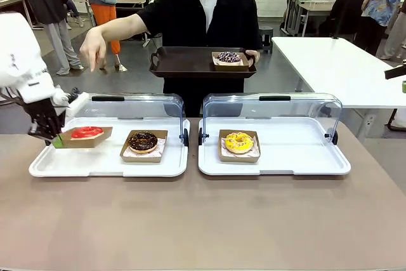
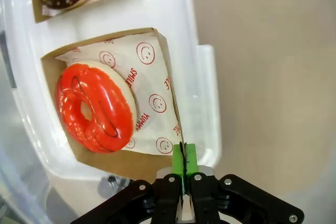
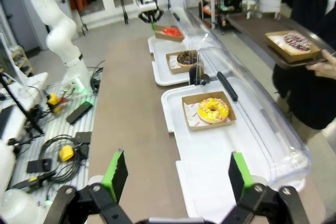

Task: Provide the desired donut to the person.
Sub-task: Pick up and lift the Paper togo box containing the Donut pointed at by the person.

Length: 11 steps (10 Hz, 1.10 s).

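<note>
**ITEM: RED DONUT, HELD BY ONE CORNER OF ITS CARD BOAT**

**Hazards.** You are holding the red donut (image 1: pixel 87 132) by a thin pinch on a single corner of its card boat (image 1: pixel 96 140). The card is probably flexing under the load. Any tilt toward the free side risks sending the donut sliding off, and a quick swing risks tearing the corner out of the pads. The raised clear lid (image 1: pixel 136 105) is standing just behind the boat, between it and the person (image 1: pixel 203 20), so a low path across may be clipping it. The person's dark serving tray (image 1: pixel 184 61) is already carrying a sprinkled donut (image 1: pixel 229 58), so you are aiming for its bare part.

**Left tool** (image 1: pixel 56 139). The jaws are pinching almost shut, with the green pads pressing the boat's edge from both sides at the left end of the white tray (image 1: pixel 108 164). The boat is clearing the tray floor.

**Right tool** (image 3: pixel 178 174). The jaws are gaping wide, gripping nothing, and hovering well away from the yellow donut (image 3: pixel 213 110).

**Cue.** The person's hand (image 1: pixel 93 49) is pointing down over the red donut's end.
</note>
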Each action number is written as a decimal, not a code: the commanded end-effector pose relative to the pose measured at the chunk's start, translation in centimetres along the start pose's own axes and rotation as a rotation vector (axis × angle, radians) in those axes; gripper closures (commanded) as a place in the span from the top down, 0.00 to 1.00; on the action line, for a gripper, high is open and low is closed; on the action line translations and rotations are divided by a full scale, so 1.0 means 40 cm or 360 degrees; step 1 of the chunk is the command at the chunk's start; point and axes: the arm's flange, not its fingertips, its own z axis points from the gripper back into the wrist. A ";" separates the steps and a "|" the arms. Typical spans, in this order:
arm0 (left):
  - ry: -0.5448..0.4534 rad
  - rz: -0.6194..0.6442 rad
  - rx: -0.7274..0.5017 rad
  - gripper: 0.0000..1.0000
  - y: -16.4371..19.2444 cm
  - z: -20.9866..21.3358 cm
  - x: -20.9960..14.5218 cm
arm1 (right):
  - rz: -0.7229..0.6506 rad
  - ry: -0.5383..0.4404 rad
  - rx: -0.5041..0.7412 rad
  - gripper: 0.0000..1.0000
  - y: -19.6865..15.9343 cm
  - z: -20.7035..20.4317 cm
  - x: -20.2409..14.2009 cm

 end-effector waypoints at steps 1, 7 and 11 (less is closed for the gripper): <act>0.0007 -0.0014 -0.0048 0.00 -0.092 0.114 0.005 | -0.0021 -0.0012 0.0006 1.00 0.001 -0.004 0.001; 0.0080 0.0096 0.0015 0.00 -0.185 0.404 0.035 | -0.0021 -0.0012 0.0006 1.00 0.001 -0.004 0.001; 0.0072 0.0175 0.0036 0.00 -0.123 0.471 0.022 | -0.0021 -0.0012 0.0006 1.00 0.001 -0.004 0.001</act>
